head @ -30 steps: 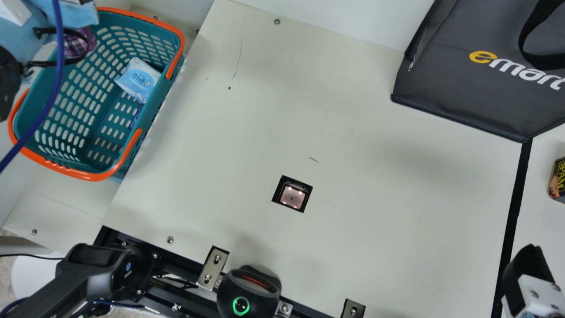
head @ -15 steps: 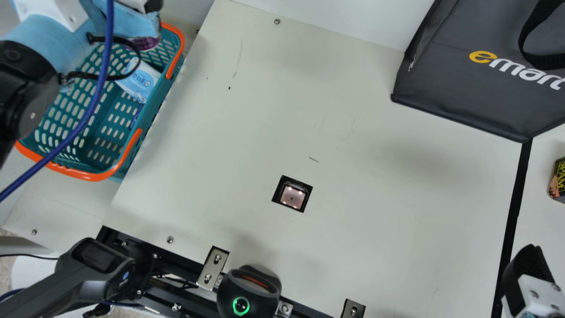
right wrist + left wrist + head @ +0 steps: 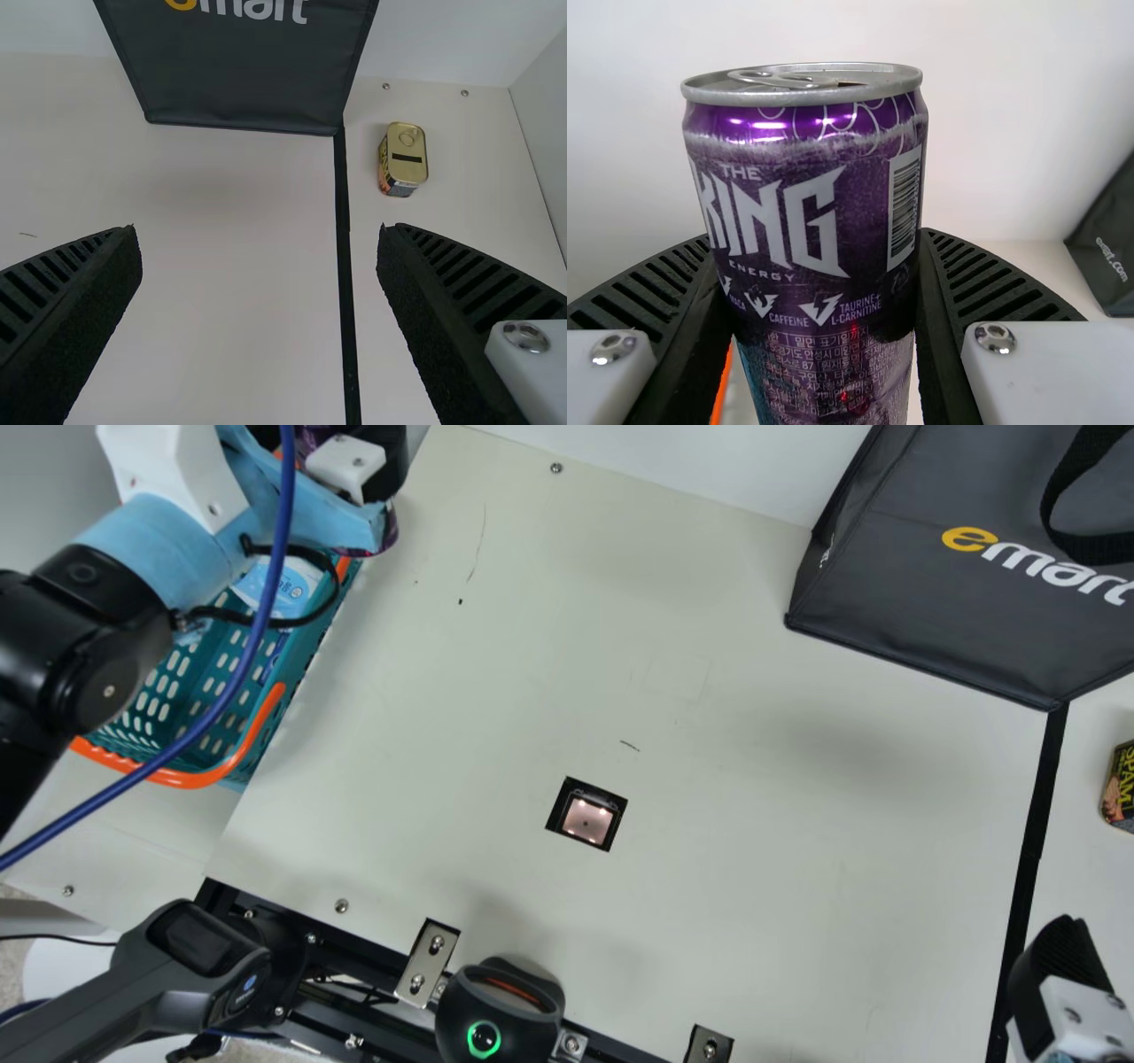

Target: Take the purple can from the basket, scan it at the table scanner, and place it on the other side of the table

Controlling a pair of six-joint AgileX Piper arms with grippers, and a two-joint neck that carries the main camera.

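Basket (image 3: 186,779): stood at far left; was stiff teal plastic, slotted all over, with orange handles along the rim.
Packet (image 3: 295,592): lay inside the basket; looked pliable, wrapped in pale blue film.
Left gripper (image 3: 817,237): had ribbed black fingers clamped on the purple can (image 3: 788,221), one pad to each side.
Purple can: hung upright above the basket's far edge, beside the worktop (image 3: 797,850); was a slim metal cylinder, glossy at the shoulder, duller with fine scuffs below.
Handling: judged thin-walled, rigid, likely to dent if squeezed hard and to slip or turn if held loosely; weight unknown, presumably heavy if full. Best taken around the straight body, below the tapered neck, leaving the barcode (image 3: 904,208) uncovered.
Scanner (image 3: 586,819): sat in a square black-edged cut-out, glassy and lit.
Bag (image 3: 930,602): stood at the far right, dark woven-looking fabric, flat-sided, with seamed edges and a webbing strap.
Black strip (image 3: 1028,868): ran matt and narrow across the pale, smooth worktop.
Right gripper (image 3: 257,230): had fingers spread wide, grasping nothing.
Tin (image 3: 407,159): stood beyond the strip, metal, round-cornered, ring-pulled.
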